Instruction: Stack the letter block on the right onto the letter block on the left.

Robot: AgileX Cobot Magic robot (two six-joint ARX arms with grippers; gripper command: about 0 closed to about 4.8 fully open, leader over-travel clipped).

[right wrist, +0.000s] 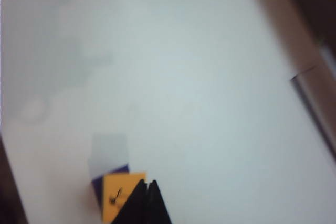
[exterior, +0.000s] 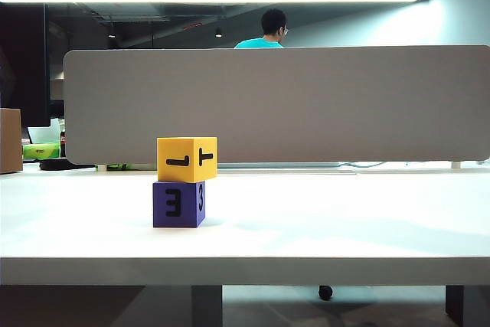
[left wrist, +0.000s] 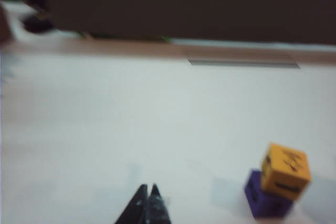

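Bench: white bench [exterior: 321, 220], bare around the stack, lit from a ceiling strip.
Room: grey partition [exterior: 306, 105] along the far edge; a person in a teal shirt [exterior: 264, 36] behind it; a cardboard box [exterior: 10, 140] at far left.
Stack: yellow letter block [exterior: 186, 159] sits on the purple letter block [exterior: 178, 204], left of centre, slightly offset to the right.
My left gripper [left wrist: 147, 203]: fingers together, holding nothing, apart from the stack.
My right gripper [right wrist: 145, 199]: fingers together, empty, over the yellow block's edge.
Views: only the exterior view shows the room; neither of my grippers appears there. Both wrist views are blurred.
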